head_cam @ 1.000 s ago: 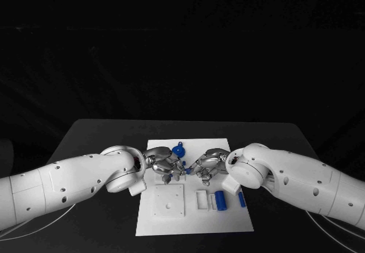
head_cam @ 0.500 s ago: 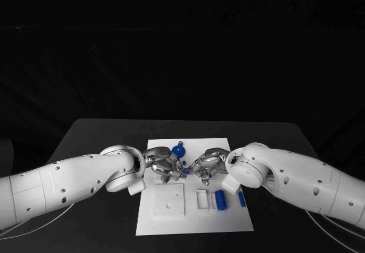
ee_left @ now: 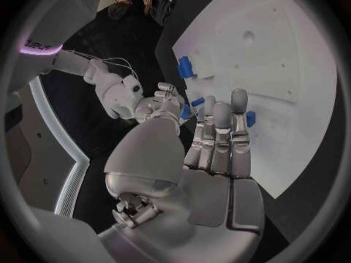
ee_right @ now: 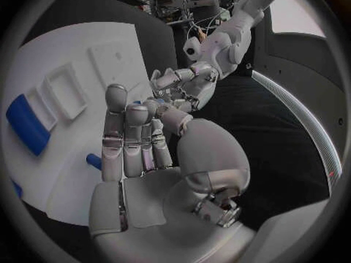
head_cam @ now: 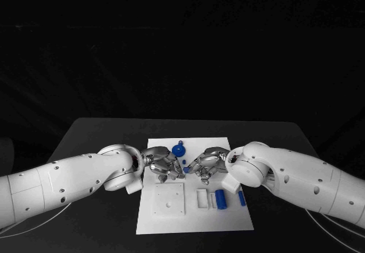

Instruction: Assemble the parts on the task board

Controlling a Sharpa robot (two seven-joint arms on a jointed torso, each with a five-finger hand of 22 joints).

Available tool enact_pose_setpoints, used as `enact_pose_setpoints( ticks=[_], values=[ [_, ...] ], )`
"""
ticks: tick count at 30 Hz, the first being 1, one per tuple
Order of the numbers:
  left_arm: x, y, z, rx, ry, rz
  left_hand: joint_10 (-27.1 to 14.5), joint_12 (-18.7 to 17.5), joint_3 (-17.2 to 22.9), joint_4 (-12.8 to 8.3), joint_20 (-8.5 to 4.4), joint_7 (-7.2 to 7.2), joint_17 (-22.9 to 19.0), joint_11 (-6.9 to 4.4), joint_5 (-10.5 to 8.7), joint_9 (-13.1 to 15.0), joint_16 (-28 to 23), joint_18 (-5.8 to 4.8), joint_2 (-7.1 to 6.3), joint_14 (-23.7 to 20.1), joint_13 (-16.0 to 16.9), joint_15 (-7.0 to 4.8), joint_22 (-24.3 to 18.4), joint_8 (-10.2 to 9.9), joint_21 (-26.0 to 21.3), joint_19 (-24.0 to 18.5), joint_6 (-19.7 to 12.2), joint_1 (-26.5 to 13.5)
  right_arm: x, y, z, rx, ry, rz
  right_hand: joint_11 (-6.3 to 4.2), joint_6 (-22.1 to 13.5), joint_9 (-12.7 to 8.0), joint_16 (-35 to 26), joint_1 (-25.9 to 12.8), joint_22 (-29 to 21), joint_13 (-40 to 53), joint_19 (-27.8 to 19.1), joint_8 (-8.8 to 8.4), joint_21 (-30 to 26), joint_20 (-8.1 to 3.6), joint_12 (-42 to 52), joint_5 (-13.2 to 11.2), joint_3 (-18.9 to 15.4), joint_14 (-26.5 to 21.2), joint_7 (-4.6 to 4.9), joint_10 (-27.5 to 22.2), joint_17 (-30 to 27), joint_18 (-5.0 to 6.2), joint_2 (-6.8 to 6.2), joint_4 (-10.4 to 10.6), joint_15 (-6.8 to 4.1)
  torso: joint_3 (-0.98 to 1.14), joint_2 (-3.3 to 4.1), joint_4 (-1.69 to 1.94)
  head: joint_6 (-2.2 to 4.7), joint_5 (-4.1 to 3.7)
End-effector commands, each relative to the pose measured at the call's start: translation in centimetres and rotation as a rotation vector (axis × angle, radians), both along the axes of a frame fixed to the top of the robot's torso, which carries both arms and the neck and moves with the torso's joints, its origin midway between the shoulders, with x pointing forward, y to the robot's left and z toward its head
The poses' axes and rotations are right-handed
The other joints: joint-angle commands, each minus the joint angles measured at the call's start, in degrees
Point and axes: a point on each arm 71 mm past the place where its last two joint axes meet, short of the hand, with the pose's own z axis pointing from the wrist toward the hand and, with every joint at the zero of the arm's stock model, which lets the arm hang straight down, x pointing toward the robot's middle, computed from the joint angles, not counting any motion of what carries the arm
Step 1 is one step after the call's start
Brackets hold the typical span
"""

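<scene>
The white task board (head_cam: pixel 194 221) lies in the middle of the table, and both hands hover over its far half, facing each other. My left hand (head_cam: pixel 162 165) has its fingers (ee_left: pixel 219 128) straight and its thumb drawn in. A small blue part (ee_left: pixel 186 111) sits between thumb and fingers, and it also appears between the two hands (head_cam: pixel 186 169). My right hand (head_cam: pixel 205 167) is close opposite, its fingers (ee_right: pixel 128 137) straight and its thumb bent toward them; whether it holds anything is unclear. A round blue part (head_cam: pixel 179 150) stands just beyond the hands.
A blue cylinder (head_cam: pixel 220 200) lies beside a white holder (head_cam: pixel 201 199), and a thin blue piece (head_cam: pixel 241 198) is at the board's right edge. A raised white plate (head_cam: pixel 169 200) sits on the near left. Another small blue piece (ee_left: pixel 251 118) lies by my left fingertips.
My left hand has shifted slightly to the left. The right hand has barely moved, and the parts on the board are where they were.
</scene>
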Motion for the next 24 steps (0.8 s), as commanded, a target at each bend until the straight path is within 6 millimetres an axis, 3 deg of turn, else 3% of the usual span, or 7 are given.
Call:
enact_pose_setpoints(
  ticks=[1, 24],
  values=[
    [-0.02, -0.03, 0.05, 0.005, -0.008, -0.007, -0.42, 0.38, -0.06, 0.27, -0.03, -0.14, -0.05, 0.04, -0.21, 0.11, 0.24, 0.68, 0.47, -0.45, 0.05, 0.02, 0.77, 0.31, -0.32, 0.13, -0.44, 0.11, -0.15, 0.20, 0.02, 0.010, 0.005, 0.028, -0.19, 0.52, 0.05, 0.28, -0.09, 1.74, -0.08, 0.04, 0.21, 0.28, -0.23, 0.37, 0.09, 0.05, 0.40, -0.02, 0.04, 0.05, 0.69, 0.24, -0.28, -0.17, 0.00, 0.00, -0.03, -0.04, 0.02],
    [-0.30, -0.67, 0.33, -0.070, 0.016, -0.025, -0.75, 0.49, 0.96, 4.06, 0.07, -0.21, -0.26, 0.12, 0.87, 0.50, 0.21, 0.76, 1.76, -0.57, 0.01, 0.09, 0.72, 0.37, -0.85, 0.28, -0.70, -0.35, -0.45, 0.41, -0.60, -0.010, 0.024, 0.043, -0.19, 0.52, 0.05, 0.28, -0.09, 1.74, -0.08, 0.04, 0.21, 0.28, -0.23, 0.37, 0.09, 0.05, 0.40, -0.02, 0.04, 0.05, 0.69, 0.24, -0.28, -0.17, 0.05, -0.02, 0.01, -0.13, -0.06]
  ],
)
